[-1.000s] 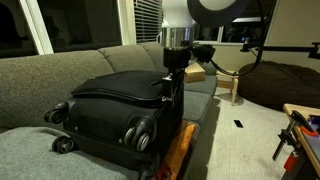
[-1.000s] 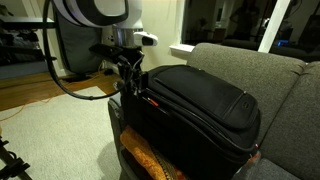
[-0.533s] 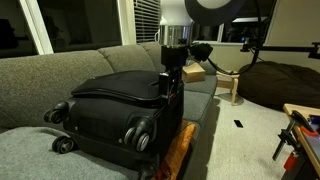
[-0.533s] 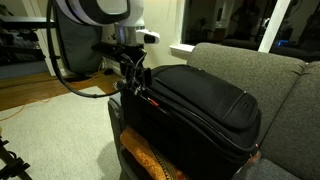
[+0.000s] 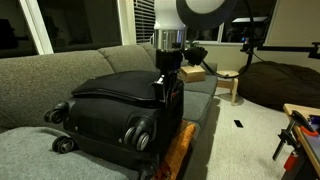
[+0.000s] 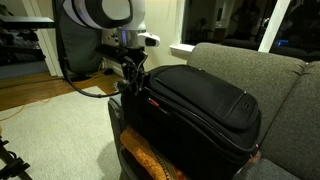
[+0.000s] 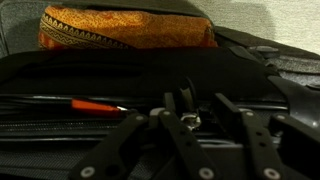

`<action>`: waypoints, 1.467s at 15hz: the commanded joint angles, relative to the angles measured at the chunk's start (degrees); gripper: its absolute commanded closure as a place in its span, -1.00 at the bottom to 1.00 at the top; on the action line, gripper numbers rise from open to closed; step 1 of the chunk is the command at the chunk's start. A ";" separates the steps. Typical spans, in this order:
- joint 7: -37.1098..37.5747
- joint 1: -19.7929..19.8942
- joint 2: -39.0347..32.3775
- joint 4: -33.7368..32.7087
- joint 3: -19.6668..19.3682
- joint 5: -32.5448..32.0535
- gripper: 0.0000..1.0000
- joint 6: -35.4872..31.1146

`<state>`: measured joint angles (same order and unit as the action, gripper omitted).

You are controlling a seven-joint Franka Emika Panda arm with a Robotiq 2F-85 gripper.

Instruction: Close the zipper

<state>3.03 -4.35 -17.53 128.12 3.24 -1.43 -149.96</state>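
A large black fabric wheeled suitcase (image 5: 105,115) lies on a grey sofa and shows in both exterior views (image 6: 205,105). The zipper (image 5: 115,96) runs as a thin dark line around its lid edge (image 6: 185,112). My gripper (image 5: 165,84) reaches down onto the suitcase's end corner (image 6: 134,80). In the wrist view the small metal zipper pull (image 7: 190,119) sits between my fingertips (image 7: 193,108), which are still closing around it. A red tag (image 7: 96,105) lies to the left of them.
The grey sofa (image 5: 40,70) has its backrest (image 6: 250,60) behind the suitcase. An orange patterned cloth (image 5: 180,150) hangs below the suitcase end (image 6: 150,160). A wooden stool (image 5: 232,82) stands on the floor beyond. An orange cable (image 6: 30,110) lies on the floor.
My gripper has shifted a little along the suitcase's end edge, to the left in one exterior view. The suitcase has not moved.
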 commanded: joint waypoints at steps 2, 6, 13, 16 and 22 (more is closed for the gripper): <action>-1.17 0.76 0.45 -0.03 0.19 1.33 0.87 -0.04; -1.20 1.05 1.31 0.99 0.06 1.66 0.83 -0.51; -4.23 3.21 1.57 0.82 -0.33 4.20 0.83 0.31; -5.10 4.07 1.19 0.31 -0.97 4.29 0.83 0.67; -4.11 4.72 -0.76 -1.45 -3.51 1.95 1.00 1.41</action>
<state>-0.57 -0.59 -17.43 128.02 1.38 2.13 -149.74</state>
